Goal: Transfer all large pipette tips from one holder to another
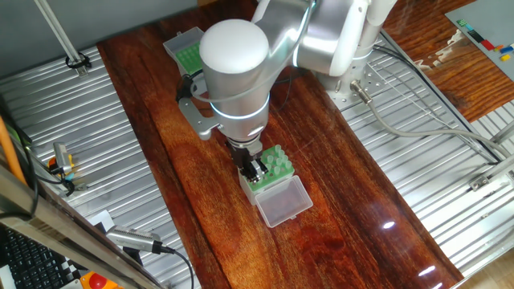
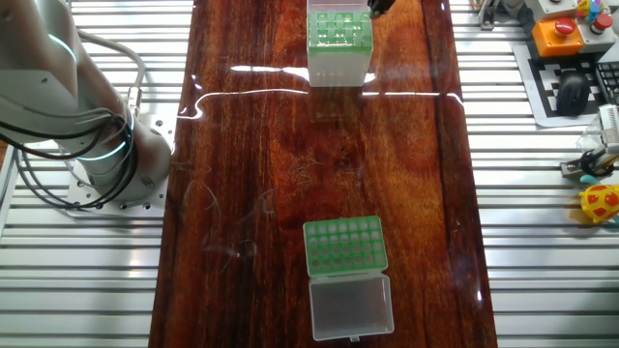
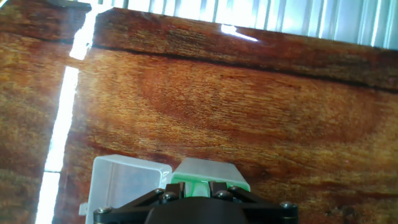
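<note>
The taller translucent box (image 2: 338,43) with its green perforated top stands at one end of the wooden table. My gripper (image 1: 255,169) hangs right over its green top (image 1: 276,163). In the hand view the fingers (image 3: 182,185) stand close together over the box (image 3: 206,168), with nothing visible between them. In the other fixed view only the gripper's tip (image 2: 379,6) shows beside the box. The low green rack (image 2: 344,244) sits at the opposite end with its clear lid (image 2: 350,304) swung open.
Ribbed metal surfaces flank the wooden board on both sides. The arm's base (image 2: 97,145) is bolted beside the board. A control box and small parts (image 2: 566,39) lie off the board. The low rack (image 1: 189,54) shows behind the arm in one fixed view.
</note>
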Robot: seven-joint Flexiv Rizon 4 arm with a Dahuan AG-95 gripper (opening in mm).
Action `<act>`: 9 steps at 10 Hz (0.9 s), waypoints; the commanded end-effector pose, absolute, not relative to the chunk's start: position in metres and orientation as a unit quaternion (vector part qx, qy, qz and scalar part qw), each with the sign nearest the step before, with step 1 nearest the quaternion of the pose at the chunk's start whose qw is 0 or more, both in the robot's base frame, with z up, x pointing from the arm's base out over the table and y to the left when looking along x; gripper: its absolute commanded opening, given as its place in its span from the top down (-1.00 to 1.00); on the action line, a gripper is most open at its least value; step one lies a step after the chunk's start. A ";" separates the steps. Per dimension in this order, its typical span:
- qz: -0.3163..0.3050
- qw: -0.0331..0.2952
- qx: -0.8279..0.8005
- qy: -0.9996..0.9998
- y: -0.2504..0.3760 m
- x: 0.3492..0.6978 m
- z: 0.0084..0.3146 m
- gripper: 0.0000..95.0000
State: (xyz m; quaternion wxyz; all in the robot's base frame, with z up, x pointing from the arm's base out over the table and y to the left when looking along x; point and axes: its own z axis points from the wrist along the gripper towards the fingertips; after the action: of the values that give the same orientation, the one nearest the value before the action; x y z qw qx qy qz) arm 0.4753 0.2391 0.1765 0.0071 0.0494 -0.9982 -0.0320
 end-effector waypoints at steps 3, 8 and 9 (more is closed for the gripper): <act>-0.033 0.006 0.047 -0.998 0.241 0.467 0.175 0.60; -0.031 0.004 0.029 -0.999 0.242 0.459 0.174 0.60; -0.028 0.006 0.049 -0.998 0.242 0.459 0.174 0.60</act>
State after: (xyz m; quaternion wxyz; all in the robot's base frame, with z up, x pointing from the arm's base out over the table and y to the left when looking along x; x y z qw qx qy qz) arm 0.4603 0.2428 0.1734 0.0018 0.0365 -0.9989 -0.0288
